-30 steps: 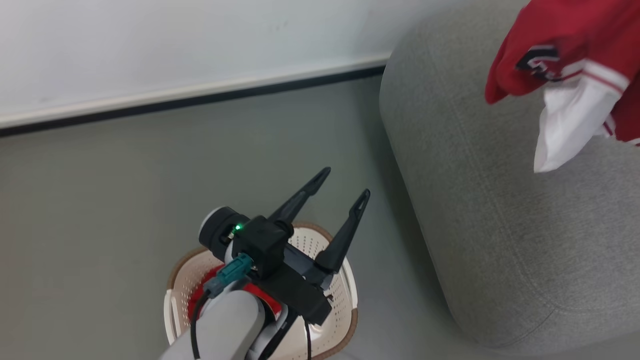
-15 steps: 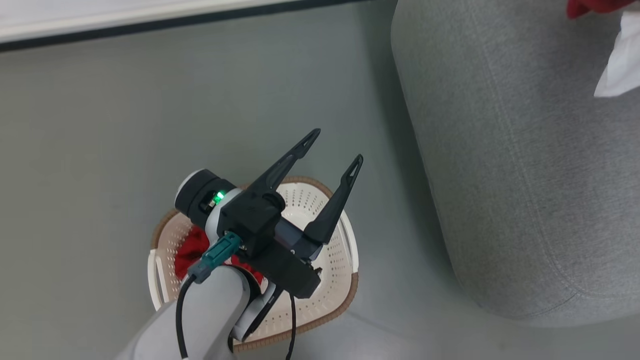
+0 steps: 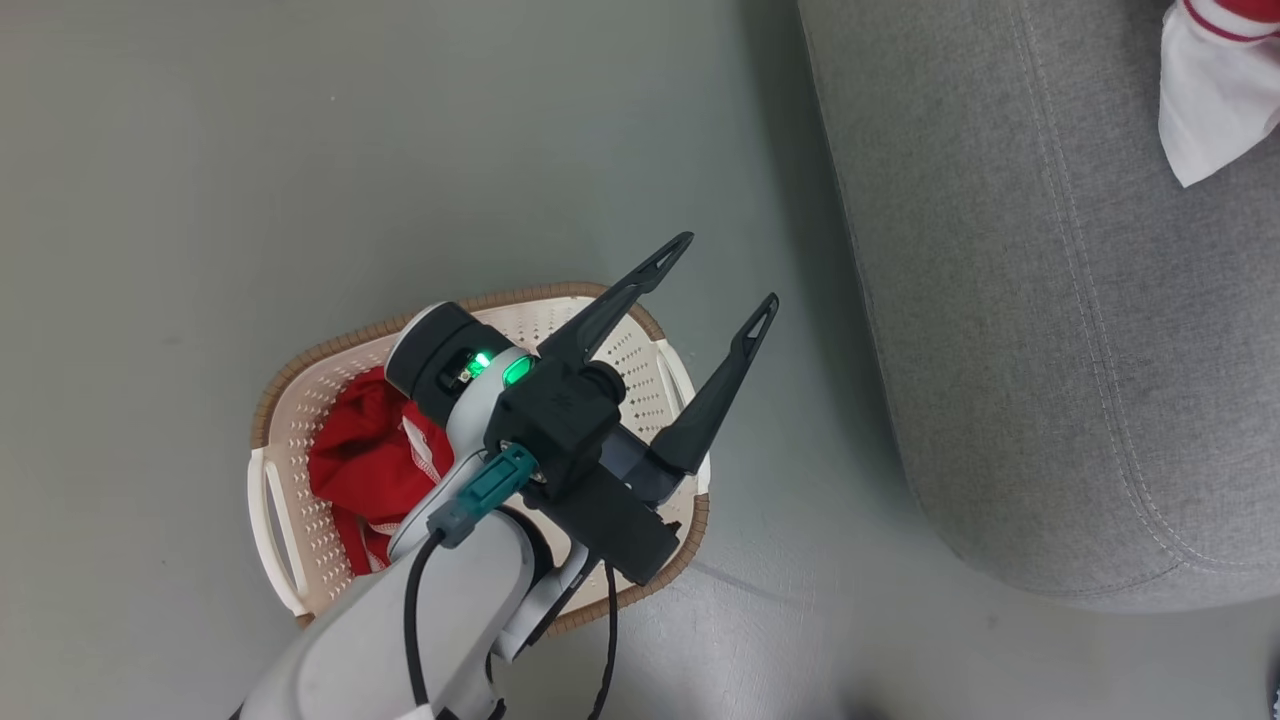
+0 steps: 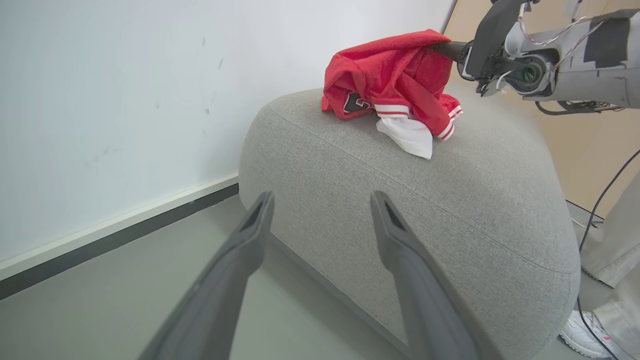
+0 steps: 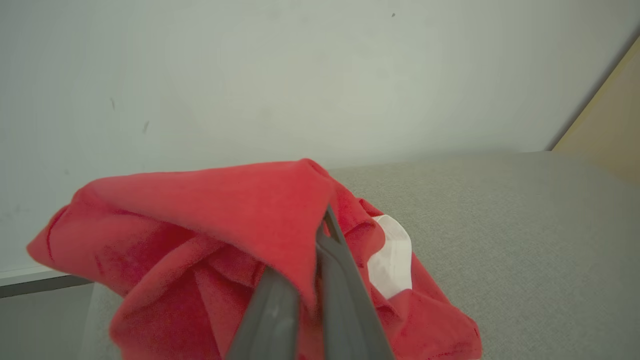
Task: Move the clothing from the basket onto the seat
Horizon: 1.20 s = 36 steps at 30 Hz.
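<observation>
The right hand (image 5: 325, 225) clamps a red garment (image 4: 395, 70) that seems to rest on the sofa (image 3: 1050, 350). The left hand (image 3: 724, 270) hangs wide open over the basket (image 3: 330, 345); another garment (image 3: 360, 460), soft and light, lies at its nine o'clock, best pinched by a raised fold.

Likely a lab test room: plain white wall (image 4: 100, 90), grey floor (image 3: 300, 150), sofa (image 3: 1050, 350).

Left tool (image 3: 727, 269) gapes wide (fingers (image 3: 610, 315) angled up-right); right tool (image 5: 326, 220) pinched shut.
</observation>
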{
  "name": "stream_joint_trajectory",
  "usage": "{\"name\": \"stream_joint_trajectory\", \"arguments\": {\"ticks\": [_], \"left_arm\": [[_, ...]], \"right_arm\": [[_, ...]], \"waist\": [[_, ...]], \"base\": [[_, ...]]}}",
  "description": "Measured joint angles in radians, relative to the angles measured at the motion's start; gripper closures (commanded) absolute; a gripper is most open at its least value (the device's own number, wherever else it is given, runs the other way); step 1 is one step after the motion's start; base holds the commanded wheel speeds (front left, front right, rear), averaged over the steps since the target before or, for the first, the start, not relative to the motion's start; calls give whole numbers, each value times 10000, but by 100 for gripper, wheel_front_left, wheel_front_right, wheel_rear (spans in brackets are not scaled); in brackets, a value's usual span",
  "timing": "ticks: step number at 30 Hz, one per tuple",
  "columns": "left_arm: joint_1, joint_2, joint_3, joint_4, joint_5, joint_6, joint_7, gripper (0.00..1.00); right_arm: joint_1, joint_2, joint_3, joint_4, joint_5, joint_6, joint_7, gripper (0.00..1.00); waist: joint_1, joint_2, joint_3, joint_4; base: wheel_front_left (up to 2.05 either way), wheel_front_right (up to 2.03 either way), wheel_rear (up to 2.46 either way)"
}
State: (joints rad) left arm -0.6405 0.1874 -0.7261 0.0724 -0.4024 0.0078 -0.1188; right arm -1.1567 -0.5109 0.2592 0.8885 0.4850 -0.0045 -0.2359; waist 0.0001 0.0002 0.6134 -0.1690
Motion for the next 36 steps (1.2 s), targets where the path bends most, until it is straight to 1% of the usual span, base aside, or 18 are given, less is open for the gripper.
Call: {"name": "stream_joint_trajectory", "arguments": {"ticks": [2, 6, 7, 8, 9, 10, 13, 16, 21, 27, 33, 36], "left_arm": [[-25, -29, -50, 81, 10, -4, 0, 0], [-113, -251, -211, 274, 56, -86, -10, 0], [-113, -253, -213, 328, 88, -92, -35, 0], [-112, -249, -207, 397, 98, -94, -79, 0], [-112, -244, -199, 468, 98, -96, -109, 0], [-110, -245, -199, 568, 98, -163, -171, 0], [-92, -274, -198, 819, 94, -169, -341, 0], [-55, -351, -199, 1003, 82, -171, -464, 0], [179, -520, -199, 1473, -117, -178, -698, 0], [525, -648, -148, 1946, -330, -180, -928, 0], [961, -677, 130, 2362, -499, -167, -1124, 0], [1250, -731, 360, 2518, -882, -163, -1139, 0]], "right_arm": [[147, 146, 42, 221, 0, 4, -31, 100], [440, 148, 65, 692, -15, 48, -48, 100], [482, 167, 81, 759, -15, 59, -77, 81], [522, 186, 98, 817, -21, 65, -123, 71], [577, 215, 128, 849, -44, 117, -123, 50], [644, 255, 167, 884, -117, 150, -127, 0], [945, 297, 198, 974, -196, 280, -134, 0], [1207, 309, 194, 1028, -196, 288, -136, 0], [1911, 372, 201, 966, -286, 412, -134, 0], [2666, 485, 201, 238, -468, 491, -136, 0], [3558, 905, 196, -623, -545, 489, -136, 0], [4118, 1078, 182, -1080, -548, 481, -136, 0]], "waist": [[0, 0, 83, -24], [-1, -1, 103, 29], [-2, -1, 86, 44], [-2, -1, 62, 56], [-1, -1, 32, 65], [-1, -1, -8, 71], [-2, -1, -173, 96], [-1, -1, -317, 117], [-2, -2, -786, 192], [-2, -4, -1470, 360], [-3, -4, -2193, 641], [-3, -4, -2558, 820]], "base": [[0, 0, 0], [0, 0, 0], [0, 0, 0], [0, 0, 0], [0, 0, 0], [0, 0, 0], [0, 0, 0], [0, 0, 0], [0, 0, 0], [0, 0, 0], [0, 0, 0], [0, 0, 0]]}}
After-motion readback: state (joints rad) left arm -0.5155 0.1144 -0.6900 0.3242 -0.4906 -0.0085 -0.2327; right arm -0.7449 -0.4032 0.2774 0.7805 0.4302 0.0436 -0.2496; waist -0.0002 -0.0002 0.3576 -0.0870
